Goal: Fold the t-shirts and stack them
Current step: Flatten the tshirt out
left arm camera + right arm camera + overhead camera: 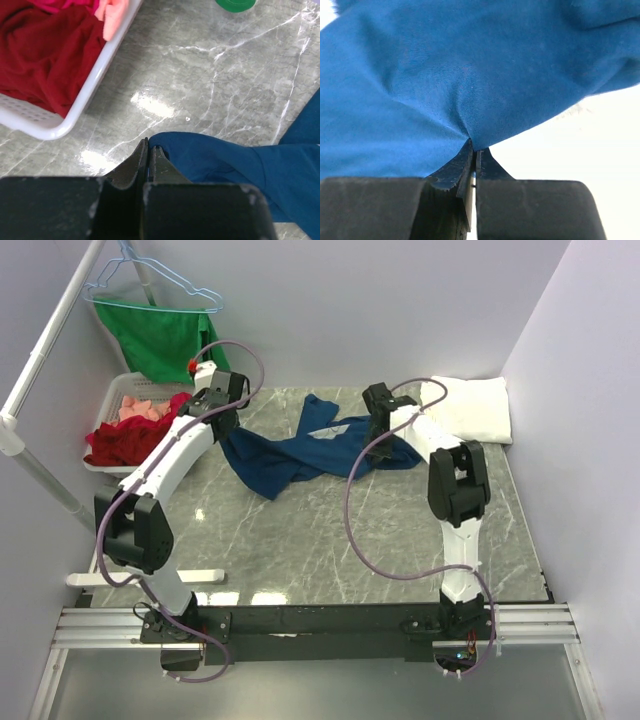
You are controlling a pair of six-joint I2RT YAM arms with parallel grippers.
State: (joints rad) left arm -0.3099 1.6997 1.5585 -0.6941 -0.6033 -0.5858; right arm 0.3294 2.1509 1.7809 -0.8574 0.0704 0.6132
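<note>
The navy blue t-shirt (300, 452) lies crumpled across the back middle of the marble table, its chest print partly showing. My left gripper (226, 426) is shut on its left edge; the left wrist view shows the fingers (149, 150) pinching a blue fold (225, 160). My right gripper (382, 440) is shut on the shirt's right part; in the right wrist view blue cloth (445, 85) bunches at the closed tips (475, 150). The white t-shirt (470, 408) lies folded at the back right, behind the right gripper.
A white basket (125, 400) with red and pink clothes stands at the back left, close to my left gripper, and also shows in the left wrist view (75, 110). A green garment (165, 335) hangs on a hanger above it. A white pole (40, 370) slants at left.
</note>
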